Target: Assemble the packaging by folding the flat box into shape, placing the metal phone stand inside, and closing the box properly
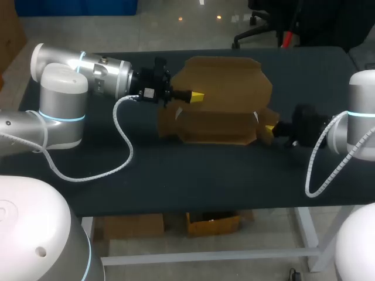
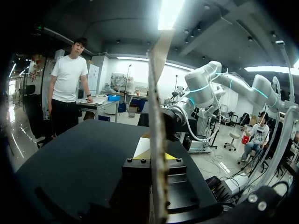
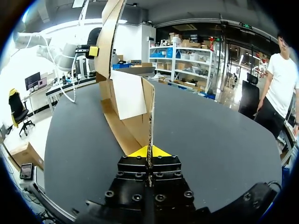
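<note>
A brown cardboard box (image 1: pixel 220 99), partly folded, stands in the middle of the dark table (image 1: pixel 176 175) with its tall back panel raised. My left gripper (image 1: pixel 197 96) is shut on the left edge of that panel; in the left wrist view the cardboard panel (image 2: pixel 158 140) runs edge-on between the yellow tips of the left gripper (image 2: pixel 154 156). My right gripper (image 1: pixel 269 129) is shut on the box's right side flap; in the right wrist view the box (image 3: pixel 126 107) rises ahead of the right gripper (image 3: pixel 149 151), which pinches its thin edge. No metal phone stand is in view.
The table's front edge (image 1: pixel 193 208) lies below the box, with bare dark surface between. My left arm's white cable (image 1: pixel 123 149) loops over the table at the left. My right arm's cable (image 1: pixel 319 170) hangs at the right.
</note>
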### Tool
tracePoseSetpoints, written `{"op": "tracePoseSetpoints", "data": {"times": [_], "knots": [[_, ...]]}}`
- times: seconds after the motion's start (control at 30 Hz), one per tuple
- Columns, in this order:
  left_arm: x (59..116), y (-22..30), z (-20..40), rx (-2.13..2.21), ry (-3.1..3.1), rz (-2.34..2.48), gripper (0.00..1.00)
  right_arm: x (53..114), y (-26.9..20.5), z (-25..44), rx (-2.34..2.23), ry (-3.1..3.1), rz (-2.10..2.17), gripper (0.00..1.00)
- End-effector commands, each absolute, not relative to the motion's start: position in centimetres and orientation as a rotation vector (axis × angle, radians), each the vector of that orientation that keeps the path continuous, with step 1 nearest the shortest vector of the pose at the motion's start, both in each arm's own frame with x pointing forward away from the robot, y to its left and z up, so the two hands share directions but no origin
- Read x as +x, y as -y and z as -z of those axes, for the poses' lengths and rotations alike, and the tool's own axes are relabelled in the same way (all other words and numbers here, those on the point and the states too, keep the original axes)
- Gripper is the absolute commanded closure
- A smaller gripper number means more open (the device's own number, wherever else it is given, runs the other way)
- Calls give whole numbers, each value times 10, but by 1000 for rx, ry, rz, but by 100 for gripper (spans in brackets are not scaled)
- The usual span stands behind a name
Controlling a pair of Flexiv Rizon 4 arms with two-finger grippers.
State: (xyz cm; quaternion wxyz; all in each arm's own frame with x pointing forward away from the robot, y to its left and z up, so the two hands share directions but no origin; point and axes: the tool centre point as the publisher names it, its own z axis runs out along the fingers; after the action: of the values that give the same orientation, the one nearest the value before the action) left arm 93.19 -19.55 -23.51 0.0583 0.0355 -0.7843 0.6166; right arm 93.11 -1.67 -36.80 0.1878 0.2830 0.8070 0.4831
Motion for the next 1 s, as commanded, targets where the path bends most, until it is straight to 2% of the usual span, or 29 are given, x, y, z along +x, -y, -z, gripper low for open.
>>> {"op": "tracePoseSetpoints", "data": {"times": [0.03,1.0], "knots": [[932,196,238,106,2378,-1863,100,928,10,370,810,-2245,-1353,100],[932,196,238,106,2378,-1863,100,920,5,368,1037,-2102,-1213,100]]}}
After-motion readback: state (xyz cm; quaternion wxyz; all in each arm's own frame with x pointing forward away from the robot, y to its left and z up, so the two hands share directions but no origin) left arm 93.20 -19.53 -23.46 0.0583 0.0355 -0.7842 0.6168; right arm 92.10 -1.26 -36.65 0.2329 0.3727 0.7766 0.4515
